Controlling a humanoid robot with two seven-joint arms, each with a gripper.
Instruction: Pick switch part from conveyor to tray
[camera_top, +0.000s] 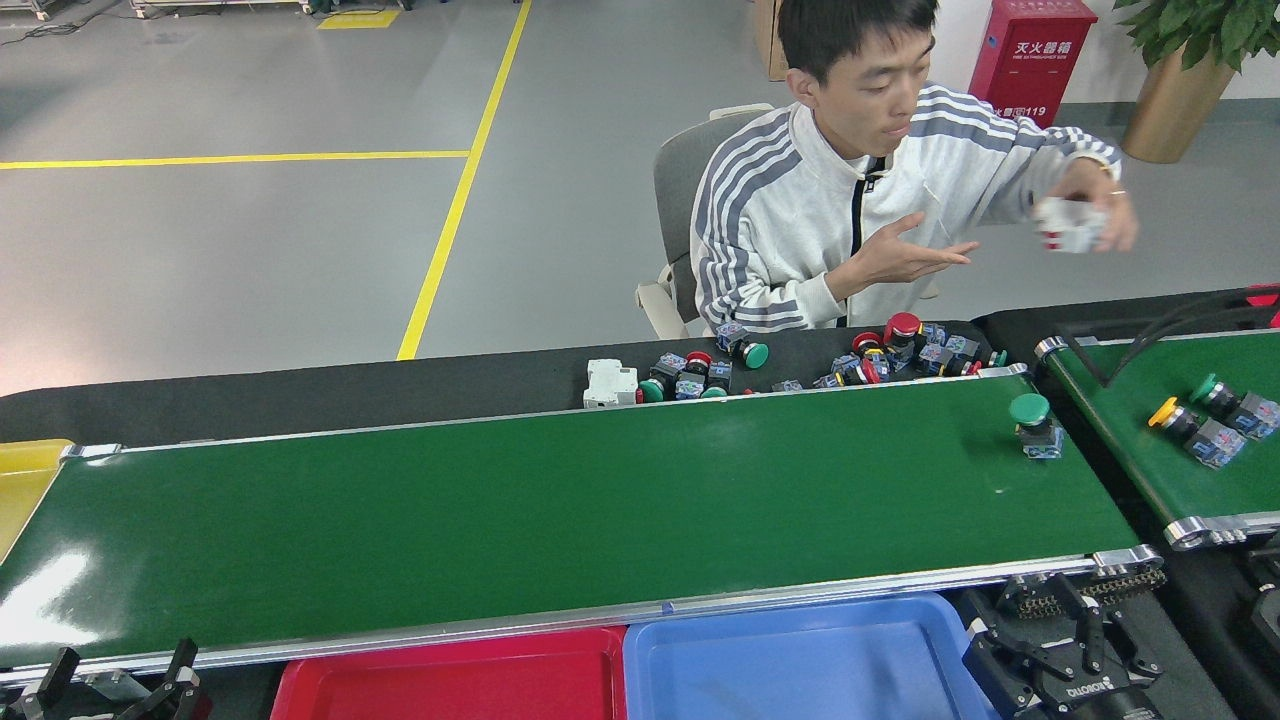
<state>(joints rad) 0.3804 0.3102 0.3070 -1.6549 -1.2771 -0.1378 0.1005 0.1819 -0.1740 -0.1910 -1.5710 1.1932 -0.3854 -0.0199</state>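
Note:
A switch part (1033, 425) with a round green cap and a blue-grey body stands on the right end of the conveyor (550, 510), the long glossy green belt. A red tray (450, 680) and a blue tray (800, 660) sit against its near rail. My left gripper (118, 672) is at the bottom left below the belt's near edge, open and holding nothing. At the bottom right, just right of the blue tray, my right gripper (1040, 630) is also open and holds nothing, well short of the switch part.
A person sits behind the belt, holding a white part (1070, 225) in a raised hand. Several loose switch parts (895, 350) and a white breaker (610, 383) lie on the black table. The shorter crosswise belt (1130, 400) carries two switch parts (1195, 430). A yellow tray (25, 480) is far left.

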